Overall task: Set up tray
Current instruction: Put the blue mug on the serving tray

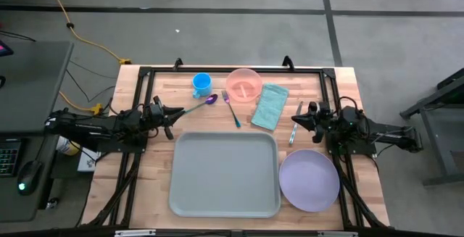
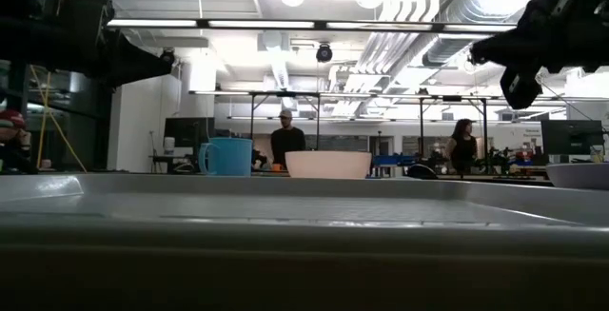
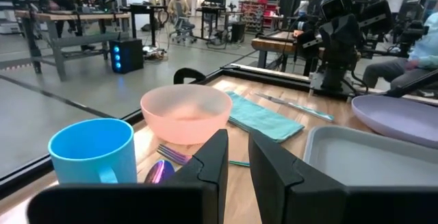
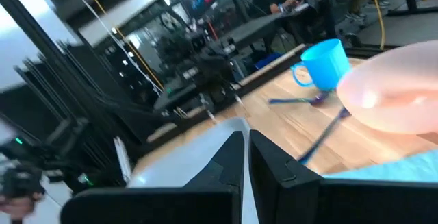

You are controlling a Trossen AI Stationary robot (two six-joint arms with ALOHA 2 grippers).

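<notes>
- Tray (image 1: 225, 173) lies bare at the table's front, between both arms.
- Left gripper (image 1: 172, 111) hovers near the spoon (image 1: 205, 103), fingers slightly parted, holding nothing.
- Right gripper (image 1: 296, 118) hangs clenched and empty beside the knife (image 1: 294, 125).
- Risk: a shallow pinch could slide the thin spoon into the cup (image 1: 201, 84).

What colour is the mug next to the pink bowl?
The mug is bright blue, clearest in the left wrist view, beside the pink bowl.
</notes>
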